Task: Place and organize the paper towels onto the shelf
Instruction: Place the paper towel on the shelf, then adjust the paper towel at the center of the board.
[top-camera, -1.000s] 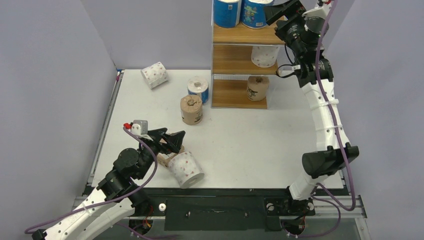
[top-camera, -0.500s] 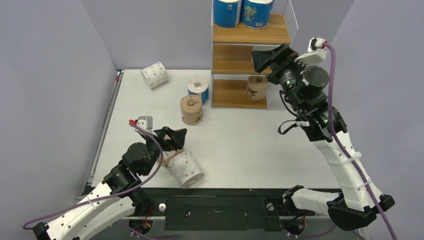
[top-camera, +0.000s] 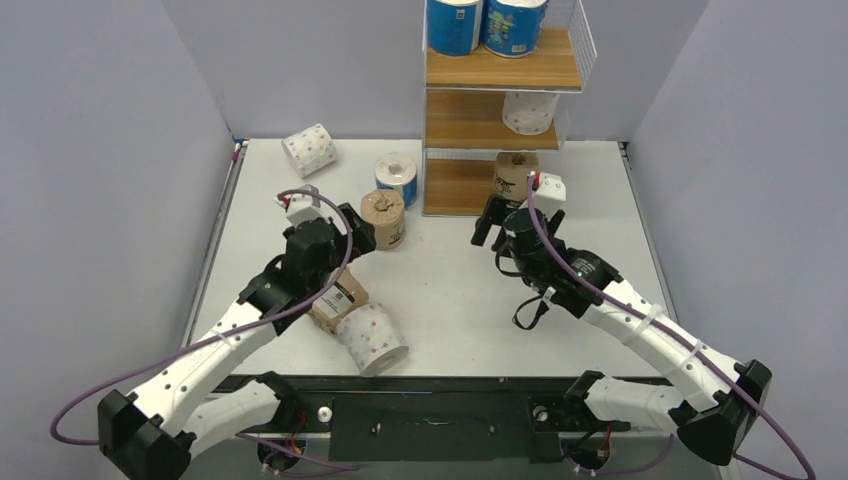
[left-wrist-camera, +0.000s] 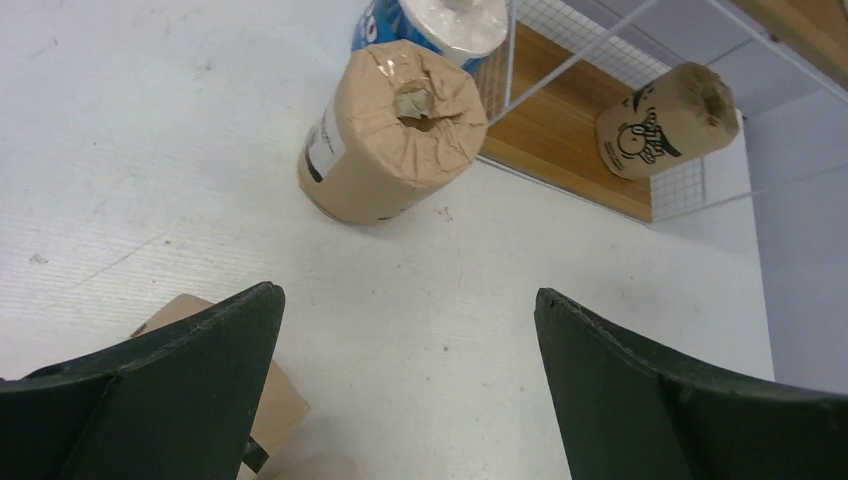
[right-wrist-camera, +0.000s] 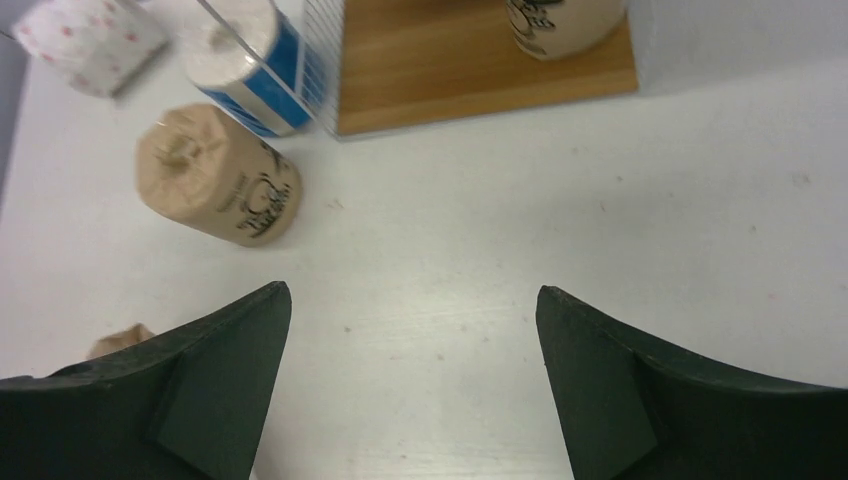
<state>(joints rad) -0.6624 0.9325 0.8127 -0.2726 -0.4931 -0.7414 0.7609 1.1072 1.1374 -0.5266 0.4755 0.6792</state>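
Observation:
The shelf (top-camera: 500, 70) stands at the table's far edge. It holds two blue paper towels (top-camera: 455, 25) on top, a dotted one (top-camera: 528, 110) in the middle and a brown one (top-camera: 515, 172) on the bottom. On the table stand a brown roll (top-camera: 383, 218) and a blue roll (top-camera: 396, 178). My left gripper (top-camera: 355, 228) is open and empty just short of that brown roll (left-wrist-camera: 390, 135). My right gripper (top-camera: 490, 222) hangs open and empty in front of the bottom board (right-wrist-camera: 450, 70).
A dotted roll (top-camera: 309, 150) lies at the far left. A brown roll (top-camera: 338, 300) and a dotted roll (top-camera: 371, 338) lie near the front edge under my left arm. Purple walls close in both sides.
My right arm has swung down from the shelf's top tier to well above the table before the shelf. My left arm has moved from the near rolls toward the upright brown roll.

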